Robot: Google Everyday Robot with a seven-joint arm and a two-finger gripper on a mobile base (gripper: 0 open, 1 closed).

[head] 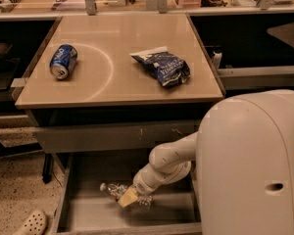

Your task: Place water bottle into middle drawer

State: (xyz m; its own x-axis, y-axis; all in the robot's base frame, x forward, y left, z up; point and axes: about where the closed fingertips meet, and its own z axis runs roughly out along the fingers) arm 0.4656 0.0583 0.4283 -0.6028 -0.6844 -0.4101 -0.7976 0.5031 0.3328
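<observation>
The water bottle, small and clear with a white cap, lies on its side low in the open middle drawer, a grey tray pulled out below the table. My gripper reaches down into the drawer from the right and is shut around the bottle's middle. Its tan finger pad covers part of the bottle. The bottle's cap end points left. My white arm and body hide the drawer's right side.
A blue soda can lies at the left of the table top and a dark chip bag at the right. A flat grey drawer front sits above the open drawer. A white shoe lies on the floor at left.
</observation>
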